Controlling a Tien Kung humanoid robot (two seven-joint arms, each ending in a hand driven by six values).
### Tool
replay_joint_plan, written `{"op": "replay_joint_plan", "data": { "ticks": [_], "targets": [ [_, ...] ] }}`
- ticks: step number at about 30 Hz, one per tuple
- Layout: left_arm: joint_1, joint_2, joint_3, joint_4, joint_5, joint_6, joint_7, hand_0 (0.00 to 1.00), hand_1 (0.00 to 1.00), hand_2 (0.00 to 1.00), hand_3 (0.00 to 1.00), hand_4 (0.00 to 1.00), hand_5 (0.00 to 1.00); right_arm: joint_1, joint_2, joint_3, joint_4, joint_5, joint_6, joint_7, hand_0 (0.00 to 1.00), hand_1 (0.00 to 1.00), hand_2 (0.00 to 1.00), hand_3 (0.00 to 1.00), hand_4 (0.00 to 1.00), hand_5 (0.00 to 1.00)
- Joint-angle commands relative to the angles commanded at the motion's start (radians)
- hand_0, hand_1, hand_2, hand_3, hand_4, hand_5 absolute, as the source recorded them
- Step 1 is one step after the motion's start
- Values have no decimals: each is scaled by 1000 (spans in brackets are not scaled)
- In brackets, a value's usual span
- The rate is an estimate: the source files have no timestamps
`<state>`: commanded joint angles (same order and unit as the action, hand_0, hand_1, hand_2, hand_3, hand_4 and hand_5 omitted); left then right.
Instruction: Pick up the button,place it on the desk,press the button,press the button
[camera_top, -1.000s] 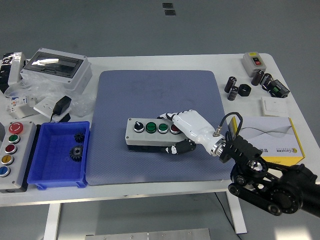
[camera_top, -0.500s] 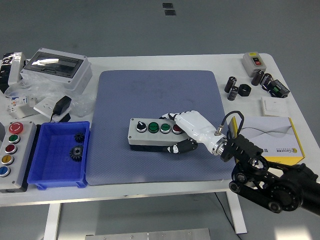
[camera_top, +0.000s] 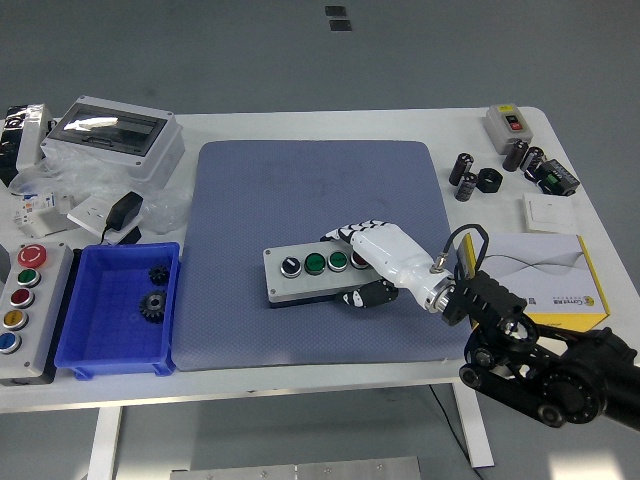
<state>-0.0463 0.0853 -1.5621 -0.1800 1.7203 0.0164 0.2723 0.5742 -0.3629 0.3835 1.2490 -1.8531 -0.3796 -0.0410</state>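
A grey button box (camera_top: 305, 272) with a black knob, two green buttons and a red button lies on the blue mat (camera_top: 320, 190), slightly tilted. My right hand (camera_top: 362, 270), white with black fingers, is shut on the box's right end, fingers over the top near the red button and thumb under the front edge. The red button is partly hidden by the fingers. My left hand is out of view.
A blue bin (camera_top: 115, 310) with two gears sits left of the mat. A second button box (camera_top: 25, 310) is at the far left. A grey enclosure (camera_top: 115, 135), adapter and bags lie at back left. A yellow-white box (camera_top: 545, 275), capacitors (camera_top: 465, 175) and switches are on the right.
My right hand has shifted the button box a little to the right and turned it slightly, its left end now lower on the mat.
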Motion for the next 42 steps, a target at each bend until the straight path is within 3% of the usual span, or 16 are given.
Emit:
{"op": "replay_joint_plan", "data": {
  "ticks": [10, 17, 22, 30, 31, 32, 36, 37, 42],
  "targets": [
    [1, 1, -2, 0, 6, -2, -1, 611, 604, 537, 603, 633, 236, -7, -24, 6, 27, 29, 12, -6, 818, 810, 814, 860, 556, 2],
    [1, 2, -3, 0, 9, -3, -1, 611, 604, 537, 602, 631, 234, -5, -34, 22, 35, 49, 53, -9, 818, 813, 815, 862, 558, 2],
    [1, 2, -6, 0, 14, -3, 0, 611, 604, 537, 601, 630, 232, -2, -41, 48, 50, 65, 125, -22, 817, 812, 819, 866, 559, 2],
    [1, 2, -7, 0, 19, -3, 0, 611, 603, 537, 602, 626, 224, -7, -59, 135, 106, 221, 298, -39, 812, 820, 837, 887, 577, 2],
    [1, 2, -7, 0, 19, -3, 0, 611, 604, 535, 598, 624, 218, -8, -59, 142, 110, 237, 312, -39, 860, 889, 915, 991, 599, 2],
    [1, 2, -7, 0, 19, -3, 0, 611, 604, 535, 598, 624, 218, -9, -60, 151, 116, 259, 328, -40, 860, 889, 915, 991, 599, 2],
    [1, 1, -6, 0, 18, -4, 0, 611, 604, 535, 598, 624, 218, -14, -59, 169, 129, 313, 354, -39, 860, 889, 915, 991, 599, 2],
    [1, 1, -5, 0, 17, -4, 0, 611, 604, 535, 597, 622, 212, -15, -59, 171, 131, 318, 356, -39, 959, 983, 998, 998, 639, 2],
    [0, 1, -4, 0, 18, -4, 0, 611, 604, 535, 597, 622, 212, -18, -62, 176, 136, 329, 360, -36, 959, 983, 998, 998, 639, 2]
  ]
}}
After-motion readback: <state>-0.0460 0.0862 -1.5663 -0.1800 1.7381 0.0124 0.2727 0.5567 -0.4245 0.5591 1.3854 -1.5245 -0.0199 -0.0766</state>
